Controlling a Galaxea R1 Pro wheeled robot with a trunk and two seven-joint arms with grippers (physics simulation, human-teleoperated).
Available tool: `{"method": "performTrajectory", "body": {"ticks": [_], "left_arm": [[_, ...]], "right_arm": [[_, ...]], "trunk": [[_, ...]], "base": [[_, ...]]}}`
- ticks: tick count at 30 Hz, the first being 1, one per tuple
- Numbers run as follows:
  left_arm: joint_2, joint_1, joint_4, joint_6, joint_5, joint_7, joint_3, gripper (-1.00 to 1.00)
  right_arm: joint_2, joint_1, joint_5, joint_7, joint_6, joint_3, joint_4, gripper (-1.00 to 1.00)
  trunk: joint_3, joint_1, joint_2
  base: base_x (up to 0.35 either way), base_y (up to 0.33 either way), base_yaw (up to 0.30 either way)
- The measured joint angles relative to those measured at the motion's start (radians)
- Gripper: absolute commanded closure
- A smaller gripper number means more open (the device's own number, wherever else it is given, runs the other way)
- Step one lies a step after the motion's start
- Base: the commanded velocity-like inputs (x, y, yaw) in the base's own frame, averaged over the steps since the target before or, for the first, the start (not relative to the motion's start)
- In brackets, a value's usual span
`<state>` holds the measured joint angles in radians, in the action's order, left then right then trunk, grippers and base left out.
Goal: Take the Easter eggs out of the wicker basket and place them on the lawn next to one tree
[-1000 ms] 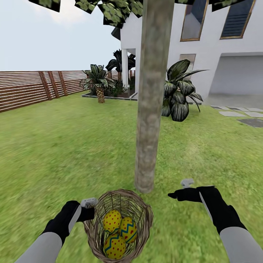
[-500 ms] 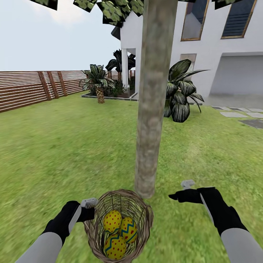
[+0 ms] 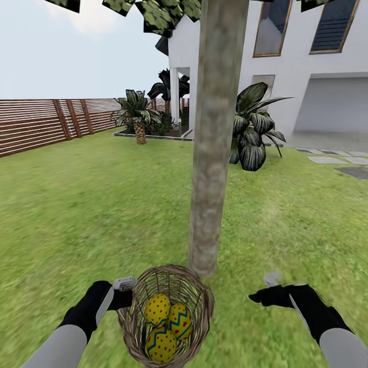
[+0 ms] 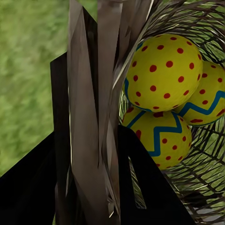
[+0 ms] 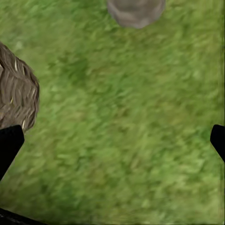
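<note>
The wicker basket (image 3: 166, 317) sits just in front of the foot of the tree (image 3: 209, 153), tilted toward me. Inside it lie the three Easter eggs: one dotted (image 3: 157, 308), one with zigzags to its right (image 3: 180, 321), one nearest me (image 3: 161, 345). My left gripper (image 3: 124, 295) is shut on the basket's left rim; the left wrist view shows the rim (image 4: 93, 117) pinched between its fingers, with the eggs (image 4: 164, 72) beside them. My right gripper (image 3: 261, 297) hovers open over the lawn (image 3: 76, 214), right of the basket and holding nothing.
A white house (image 3: 306, 76) with a garage stands behind the tree. A broad-leaved plant (image 3: 253, 130) and a short palm (image 3: 138, 115) grow near it. A wooden fence (image 3: 41, 125) runs along the left. Paving slabs (image 3: 337, 161) lie at the right.
My right gripper has dropped lower and drawn back to the right, away from the trunk. The left gripper, basket and eggs have not moved.
</note>
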<state>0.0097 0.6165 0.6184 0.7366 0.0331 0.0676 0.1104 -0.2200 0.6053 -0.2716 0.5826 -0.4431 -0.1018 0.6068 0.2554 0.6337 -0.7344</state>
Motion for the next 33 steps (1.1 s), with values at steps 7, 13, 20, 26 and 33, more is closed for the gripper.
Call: {"method": "performTrajectory", "body": {"ticks": [7, 13, 20, 26, 33], "left_arm": [[0.001, 0.0, 0.0, 0.0, 0.001, 0.0, 0.001, 1.0], [0.001, 0.0, 0.0, 0.0, 0.002, 0.0, 0.002, 1.0], [0.001, 0.0, 0.0, 0.001, 0.002, 0.0, 0.002, 1.0], [0.001, 0.0, 0.0, 0.002, 0.001, -0.001, 0.001, 1.0], [0.0, 0.0, 0.0, -0.001, 0.001, 0.0, 0.001, 1.0]], "right_arm": [[-0.013, 0.0, -0.046, -0.013, 0.086, -0.001, -0.077, -1.0], [-0.088, 0.0, -0.034, 0.039, 0.094, -0.042, 0.024, -1.0], [-0.092, 0.003, -0.035, 0.062, 0.097, -0.086, 0.033, -1.0], [-0.09, 0.003, -0.037, 0.062, 0.097, -0.084, 0.029, -1.0], [-0.089, 0.003, -0.038, 0.062, 0.099, -0.081, 0.019, -1.0]], "trunk": [[0.022, 0.027, -0.049], [0.041, 0.05, -0.091], [0.063, 0.077, -0.14], [0.079, 0.096, -0.176], [0.079, 0.095, -0.176]], "base": [[0.0, 0.0, 0.0], [0.0, 0.0, 0.0], [0.0, 0.0, 0.0], [0.0, 0.0, 0.0], [0.186, 0.0, 0.0]]}}
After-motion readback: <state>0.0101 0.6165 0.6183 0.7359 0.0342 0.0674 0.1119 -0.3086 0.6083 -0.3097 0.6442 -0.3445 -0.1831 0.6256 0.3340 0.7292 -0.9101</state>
